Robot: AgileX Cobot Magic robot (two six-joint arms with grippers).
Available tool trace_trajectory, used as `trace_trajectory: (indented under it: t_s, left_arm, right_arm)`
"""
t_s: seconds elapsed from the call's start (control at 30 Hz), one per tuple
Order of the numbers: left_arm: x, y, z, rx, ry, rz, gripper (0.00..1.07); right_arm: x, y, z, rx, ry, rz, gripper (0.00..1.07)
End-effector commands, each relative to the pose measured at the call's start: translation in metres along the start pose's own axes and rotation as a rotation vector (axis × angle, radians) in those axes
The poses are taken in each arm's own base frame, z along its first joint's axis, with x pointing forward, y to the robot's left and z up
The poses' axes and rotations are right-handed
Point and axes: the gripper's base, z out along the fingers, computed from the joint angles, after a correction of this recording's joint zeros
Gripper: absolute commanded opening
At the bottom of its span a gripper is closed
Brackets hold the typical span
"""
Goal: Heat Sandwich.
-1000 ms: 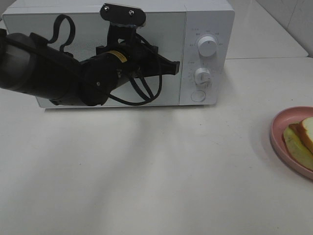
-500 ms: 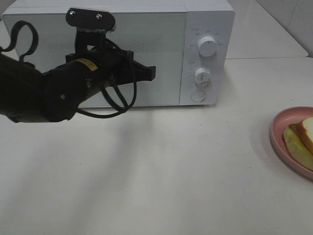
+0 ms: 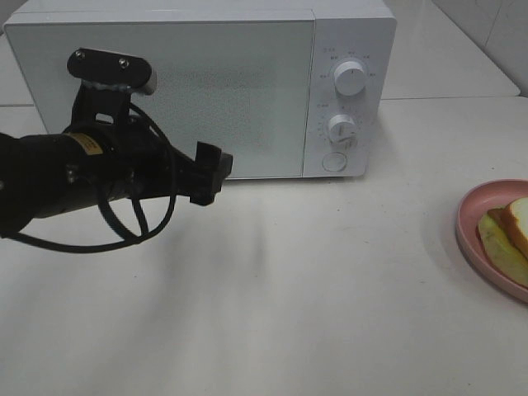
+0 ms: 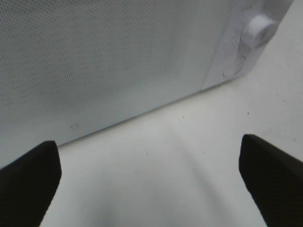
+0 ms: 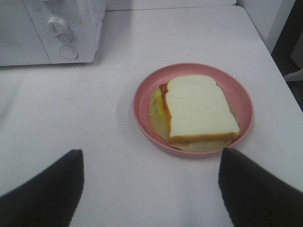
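Note:
The sandwich (image 5: pixel 199 108), white bread over reddish filling and pale lettuce, lies on a round pink plate (image 5: pixel 144 101). In the high view the plate (image 3: pixel 467 221) and sandwich (image 3: pixel 518 227) are cut off by the right edge. My right gripper (image 5: pixel 151 156) hovers open just short of the plate, nothing between its fingers; the high view does not show it. The white microwave (image 3: pixel 346 25) stands at the back with its door (image 3: pixel 247 91) closed. My left gripper (image 3: pixel 211 170) is open and empty in front of the door's lower part (image 4: pixel 94 61), apart from it.
Two round knobs (image 3: pixel 350 79) and a round button (image 3: pixel 333 162) sit on the microwave's right panel, one knob (image 4: pixel 258 30) also in the left wrist view. The white table (image 3: pixel 313 289) spreads between microwave and plate. Its right edge (image 5: pixel 284 85) runs close behind the plate.
My left arm has drawn back left and downward from the right part of the microwave door, and its gripper has gone from shut to open. The door stays closed. The plate has not moved.

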Motion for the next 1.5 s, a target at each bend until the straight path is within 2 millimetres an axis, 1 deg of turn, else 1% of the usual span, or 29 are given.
trace_trajectory:
  t_s: [0.03,0.07,0.13,0.2,0.23,0.27,0.33,0.4,0.47,0.57,0.6,0.63,0.67,0.73,0.8,0.87,0.9,1.0,1.07,1.1,1.13,1.2,1.23,1.33,1.37,1.4,1.43,1.47,1.5]
  left_arm:
    - [0.008,-0.003,-0.012,0.039,0.094,0.012,0.98]
    - [0.01,-0.002,-0.017,0.06,0.148,0.009,0.98]
    - [0.01,-0.002,-0.019,0.069,0.171,0.009,0.98]
    - [0.01,0.002,-0.024,0.078,0.212,0.001,0.98]
    - [0.011,0.008,-0.03,0.084,0.271,-0.018,0.98]
    - [0.011,0.008,-0.03,0.084,0.271,-0.018,0.98]
    - [0.012,0.017,-0.035,0.085,0.336,-0.04,0.98]
    - [0.015,0.033,-0.044,0.079,0.426,-0.072,0.98]
    - [0.015,0.038,-0.046,0.075,0.452,-0.081,0.98]
    - [0.02,0.06,-0.061,0.059,0.574,-0.116,0.98]
    - [0.02,0.06,-0.061,0.059,0.574,-0.116,0.98]
    - [0.02,0.066,-0.065,0.05,0.592,-0.124,0.98]
    - [0.021,0.077,-0.074,0.036,0.636,-0.136,0.98]
    - [0.021,0.081,-0.078,0.031,0.652,-0.139,0.98]
    - [0.022,0.088,-0.087,0.02,0.687,-0.146,0.98]
    - [0.021,0.098,-0.101,-0.003,0.717,-0.154,0.98]
    - [0.021,0.098,-0.101,-0.003,0.717,-0.154,0.98]
    - [0.017,0.106,-0.124,-0.051,0.732,-0.193,0.98]
    - [0.017,0.108,-0.128,-0.067,0.737,-0.208,0.98]
    - [0.016,0.109,-0.134,-0.089,0.739,-0.235,0.98]
    - [0.015,0.112,-0.146,-0.13,0.753,-0.288,0.98]
    - [0.013,0.114,-0.158,-0.173,0.768,-0.316,0.98]
    - [0.013,0.114,-0.158,-0.173,0.768,-0.316,0.98]
    - [0.012,0.113,-0.184,-0.264,0.8,-0.336,0.98]
    - [0.012,0.113,-0.19,-0.283,0.802,-0.339,0.98]
    - [0.012,0.113,-0.19,-0.283,0.802,-0.339,0.98]
    - [0.011,0.111,-0.197,-0.301,0.795,-0.346,0.98]
    - [0.009,0.107,-0.211,-0.324,0.756,-0.352,0.98]
    - [0.008,0.105,-0.219,-0.335,0.726,-0.351,0.98]
  right_arm:
    - [0.002,0.0,-0.002,0.001,-0.032,-0.001,0.75]
    - [0.002,0.0,-0.002,0.001,-0.032,-0.001,0.75]
    - [0.002,0.0,-0.002,0.001,-0.032,-0.001,0.75]
    - [0.002,0.0,-0.002,0.001,-0.032,-0.001,0.75]
    - [0.002,0.0,-0.002,0.001,-0.032,-0.001,0.75]
    - [0.002,0.0,-0.002,0.001,-0.032,-0.001,0.75]
    - [0.002,0.0,-0.002,0.001,-0.032,-0.001,0.75]
    - [0.002,0.0,-0.002,0.001,-0.032,-0.001,0.75]
    - [0.002,0.0,-0.002,0.001,-0.032,-0.001,0.75]
    - [0.002,0.0,-0.002,0.001,-0.032,-0.001,0.75]
    - [0.002,0.0,-0.002,0.001,-0.032,-0.001,0.75]
    - [0.002,0.0,-0.002,0.001,-0.032,-0.001,0.75]
    - [0.002,0.0,-0.002,0.001,-0.032,-0.001,0.75]
    - [0.002,0.0,-0.002,0.001,-0.032,-0.001,0.75]
    - [0.002,0.0,-0.002,0.001,-0.032,-0.001,0.75]
    - [0.002,0.0,-0.002,0.001,-0.032,-0.001,0.75]
    - [0.002,0.0,-0.002,0.001,-0.032,-0.001,0.75]
    - [0.002,0.0,-0.002,0.001,-0.032,-0.001,0.75]
    - [0.002,0.0,-0.002,0.001,-0.032,-0.001,0.75]
    - [0.002,0.0,-0.002,0.001,-0.032,-0.001,0.75]
    - [0.002,0.0,-0.002,0.001,-0.032,-0.001,0.75]
    - [0.002,0.0,-0.002,0.001,-0.032,-0.001,0.75]
    - [0.002,0.0,-0.002,0.001,-0.032,-0.001,0.75]
    - [0.002,0.0,-0.002,0.001,-0.032,-0.001,0.75]
    - [0.002,0.0,-0.002,0.001,-0.032,-0.001,0.75]
    - [0.002,0.0,-0.002,0.001,-0.032,-0.001,0.75]
    - [0.002,0.0,-0.002,0.001,-0.032,-0.001,0.75]
    - [0.002,0.0,-0.002,0.001,-0.032,-0.001,0.75]
    - [0.002,0.0,-0.002,0.001,-0.032,-0.001,0.75]
